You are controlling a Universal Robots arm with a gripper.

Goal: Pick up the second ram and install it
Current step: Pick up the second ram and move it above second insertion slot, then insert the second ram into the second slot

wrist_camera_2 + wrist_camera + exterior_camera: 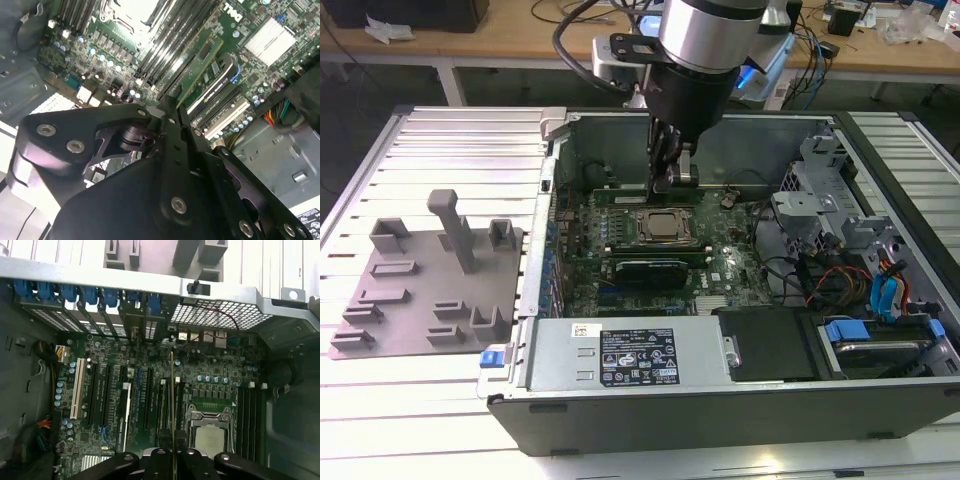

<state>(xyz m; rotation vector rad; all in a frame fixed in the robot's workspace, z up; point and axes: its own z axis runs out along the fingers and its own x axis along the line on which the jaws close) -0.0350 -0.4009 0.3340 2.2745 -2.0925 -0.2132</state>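
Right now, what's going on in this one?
The arm's gripper is down inside an open computer case. It is shut on the ram, a thin green stick held on edge. The ram hangs over the slots beside the processor. Whether it has reached a slot cannot be told.

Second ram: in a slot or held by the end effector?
Held. The thin green circuit-board stick sits edge-on, clamped in the end effector over the green motherboard; seated in a slot or not, cannot tell.

Wrist views past claw (173, 455) onto motherboard (215, 402)
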